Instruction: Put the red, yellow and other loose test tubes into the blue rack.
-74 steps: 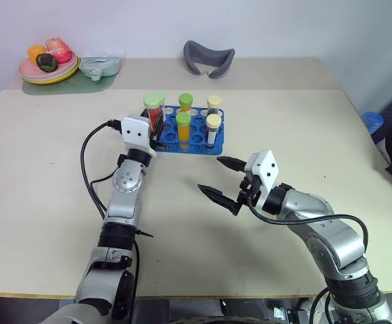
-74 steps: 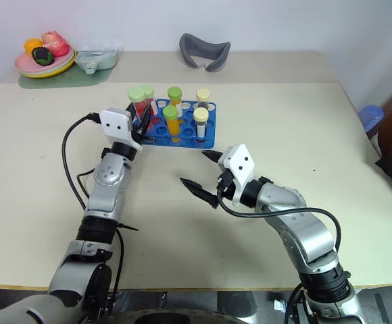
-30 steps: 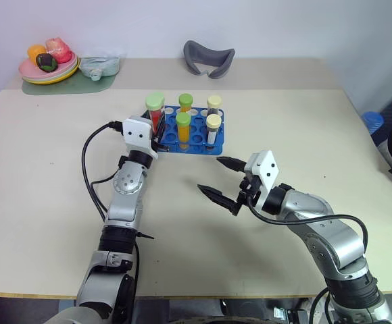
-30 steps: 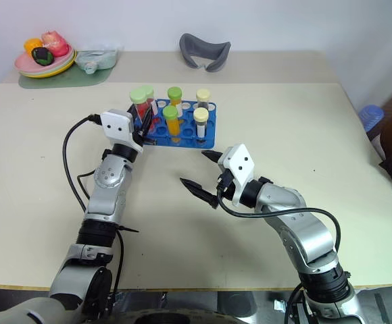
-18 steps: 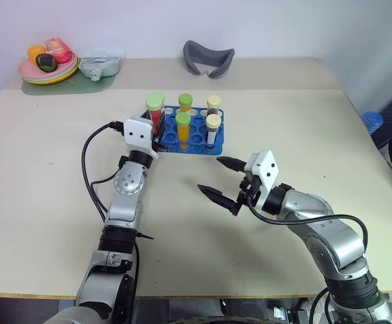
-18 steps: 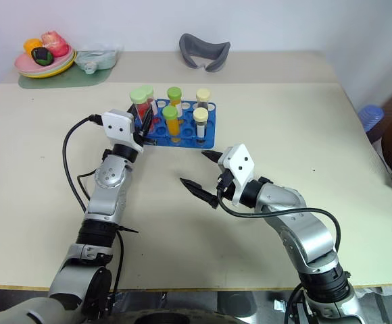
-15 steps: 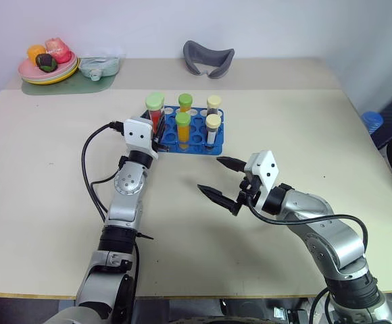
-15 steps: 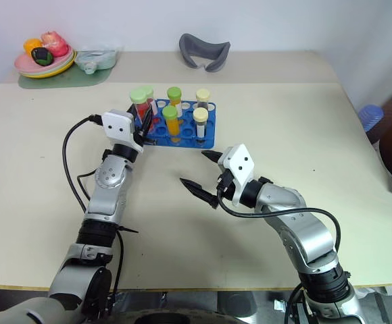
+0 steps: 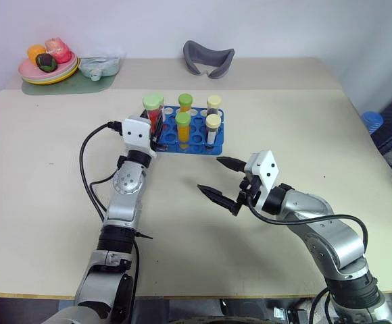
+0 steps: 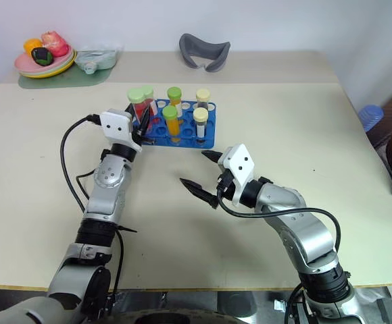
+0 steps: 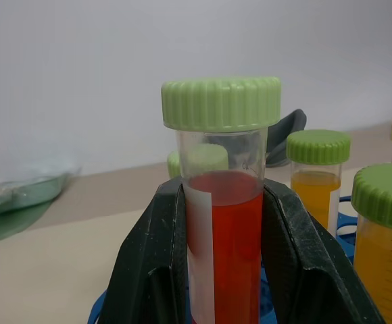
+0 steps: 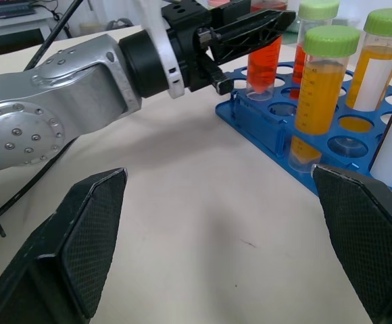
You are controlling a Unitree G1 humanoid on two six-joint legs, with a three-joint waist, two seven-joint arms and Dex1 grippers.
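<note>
I see the rack (image 9: 190,137) mid-worktop (image 9: 47,175) with tubes standing in it, my left claw (image 9: 157,128) at its left end, my right claw (image 9: 221,178) nearer me, plates (image 9: 47,71) far left.

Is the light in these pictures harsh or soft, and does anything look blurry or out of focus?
Left eye view: even, soft light, with a faint shadow on the table under the right tool. Left wrist view: the red tube in the left tool is sharp, and the wall and dishes behind are soft. Right wrist view: the blue rack is crisp, and the near fingers look sharp too.
</note>
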